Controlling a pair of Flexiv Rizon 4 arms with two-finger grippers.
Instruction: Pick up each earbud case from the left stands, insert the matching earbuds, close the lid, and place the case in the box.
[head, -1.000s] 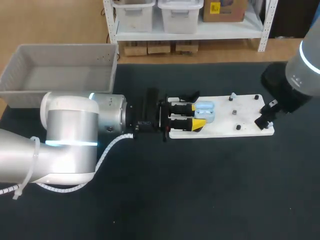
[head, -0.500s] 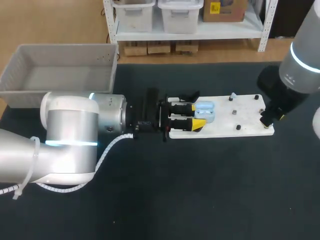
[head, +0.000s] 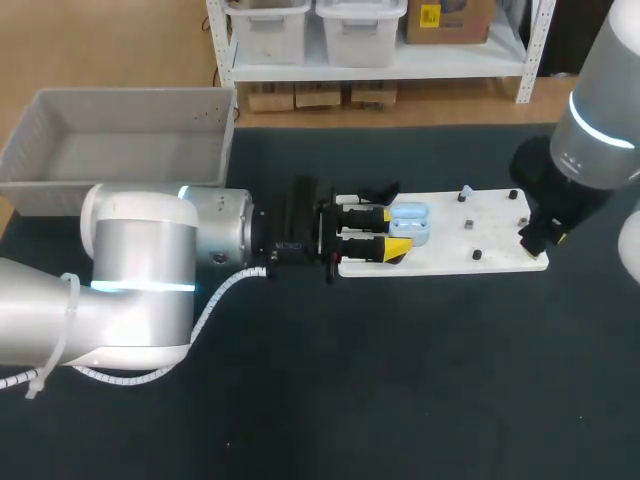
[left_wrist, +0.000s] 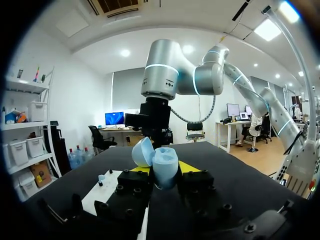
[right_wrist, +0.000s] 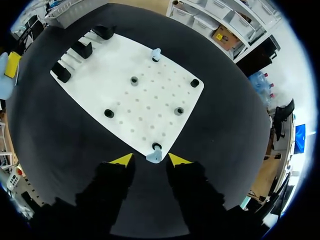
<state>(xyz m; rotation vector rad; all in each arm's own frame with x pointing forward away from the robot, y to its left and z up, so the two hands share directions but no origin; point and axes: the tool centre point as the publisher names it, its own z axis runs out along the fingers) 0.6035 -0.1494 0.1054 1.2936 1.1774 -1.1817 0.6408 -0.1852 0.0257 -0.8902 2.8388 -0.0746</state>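
Currently the left gripper (left_wrist: 165, 170) lies low over the left end of the white board (head: 450, 255). Its fingers (left_wrist: 188, 167) seem to pinch the pale blue earbud case (left_wrist: 164, 167) from both sides, and the yellow tips show on both sides of the case in the wrist view. The case's lid (left_wrist: 142, 152) stands open, tilted to one side. From above, the case sits just past the fingertips, over the board's left part. Black stands (right_wrist: 82, 49) sit along that same end of the board.

The right gripper (right_wrist: 150, 160) hangs over the board's opposite end, at a corner. Its fingers are spread, and a pale blue earbud (right_wrist: 154, 157) sits on a peg between them, with a small gap on either side. A second earbud (right_wrist: 156, 52) rests on a peg partway along the board's long edge, well apart from the first. The grey box (head: 120, 97) stands on the dark surface (head: 400, 380) at the far left, behind the left arm and well apart from the board
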